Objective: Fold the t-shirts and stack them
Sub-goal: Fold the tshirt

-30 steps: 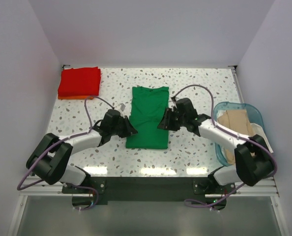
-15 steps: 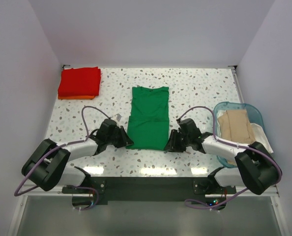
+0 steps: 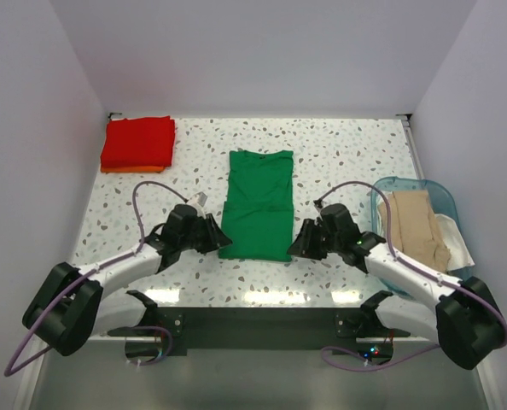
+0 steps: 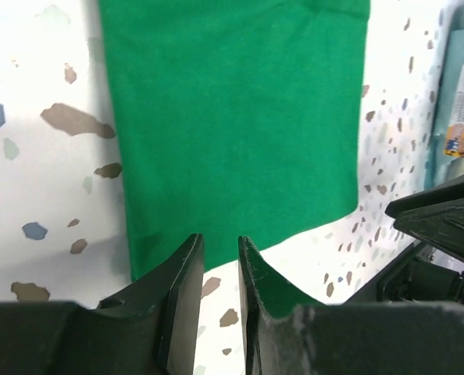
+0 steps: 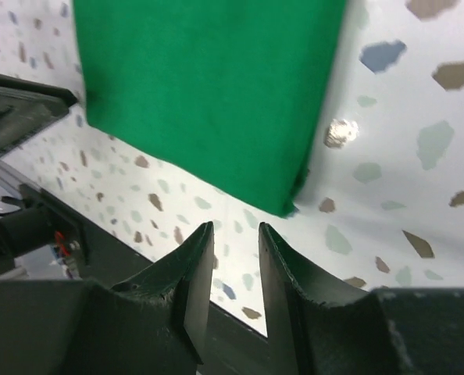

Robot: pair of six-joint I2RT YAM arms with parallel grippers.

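Tabletop (image 3: 339, 149): white, flecked with grey and brown chips.
Green t-shirt (image 3: 258, 205): lies flat in the middle of the tabletop, folded to a long narrow strip, collar end to the far side, hem to the near side. A few soft creases run across its middle.
Left pincer (image 3: 223, 243): low over the tabletop at the near-left corner of the green t-shirt. Fingers (image 4: 183, 281) nearly pressed together, with a narrow slit between them. Bare tabletop shows through the slit and no cloth is in it. The hem's edge lies just ahead of the tips.
Right pincer (image 3: 294, 248): mirrors it at the near-right corner of the same shirt. Fingers (image 5: 283, 273) likewise stand a narrow slit apart and pinch nothing. The corner of the cloth is just beyond the tips, not touching as far as I can tell.
Red t-shirt (image 3: 138, 141): folded square in the far-left corner, well apart from both arms.
Orange t-shirt (image 3: 132, 169): under the red one, showing only as a thin strip along the near edge.
Basket (image 3: 437, 190): translucent blue, at the right edge of the tabletop.
Beige t-shirt (image 3: 411, 224): folded, in the basket.
White cloth (image 3: 455, 241): beside the beige shirt, spilling over the basket's right rim.
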